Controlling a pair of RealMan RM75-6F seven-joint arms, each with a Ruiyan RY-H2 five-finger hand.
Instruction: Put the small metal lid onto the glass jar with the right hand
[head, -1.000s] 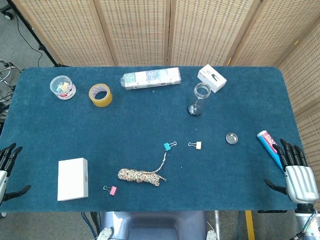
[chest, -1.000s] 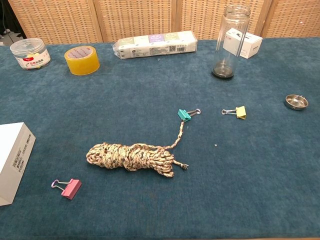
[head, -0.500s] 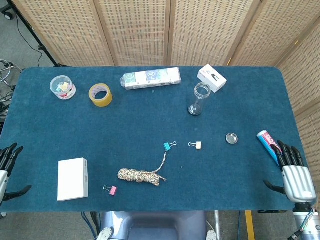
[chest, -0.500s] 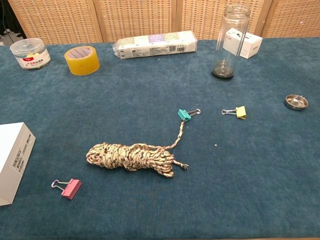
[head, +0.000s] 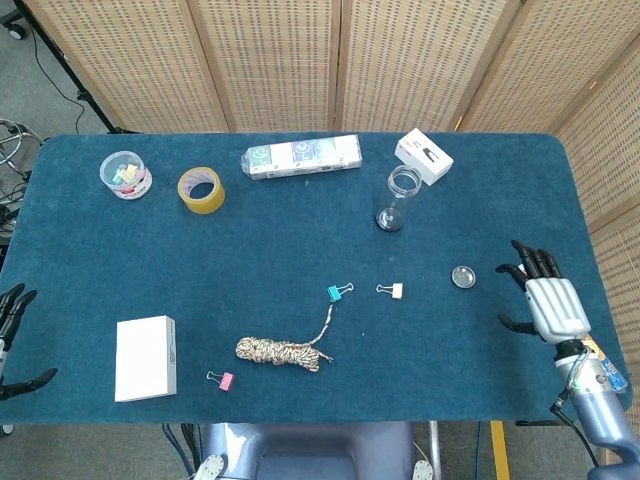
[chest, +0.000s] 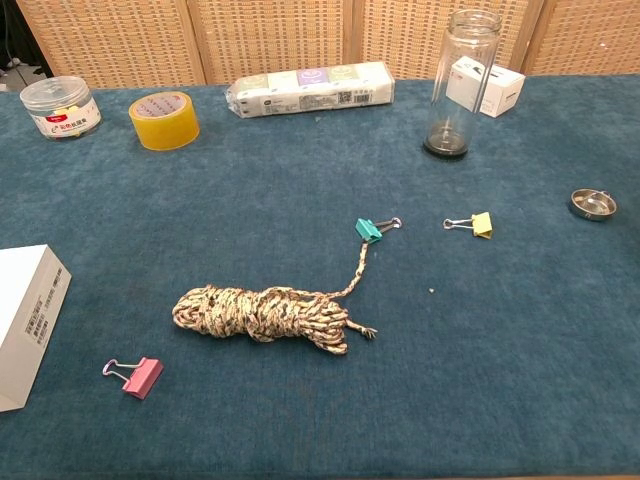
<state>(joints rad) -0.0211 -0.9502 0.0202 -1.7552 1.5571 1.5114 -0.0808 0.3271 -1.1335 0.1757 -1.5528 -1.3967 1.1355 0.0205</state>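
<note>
A small round metal lid (head: 463, 276) (chest: 592, 204) lies flat on the blue table cloth at the right. The tall clear glass jar (head: 398, 197) (chest: 459, 82) stands upright and uncovered behind it, to the left. My right hand (head: 545, 296) hovers just right of the lid with its fingers spread and nothing in it. It stays apart from the lid. At the table's left edge only the fingertips of my left hand (head: 14, 330) show, spread and empty. Neither hand appears in the chest view.
A white box (head: 423, 156) stands right behind the jar. Teal (head: 338, 291) and yellow (head: 391, 290) binder clips lie left of the lid, with a rope coil (head: 280, 351), pink clip (head: 221, 379) and white box (head: 146, 357) further left. Tape roll (head: 201, 190), tub (head: 125, 174) and packet (head: 301, 156) line the back.
My right hand has sunk a little from the table's front right corner and moved forward and left, ending close beside the lid. The tube it covered is now mostly hidden. The left hand barely shifted.
</note>
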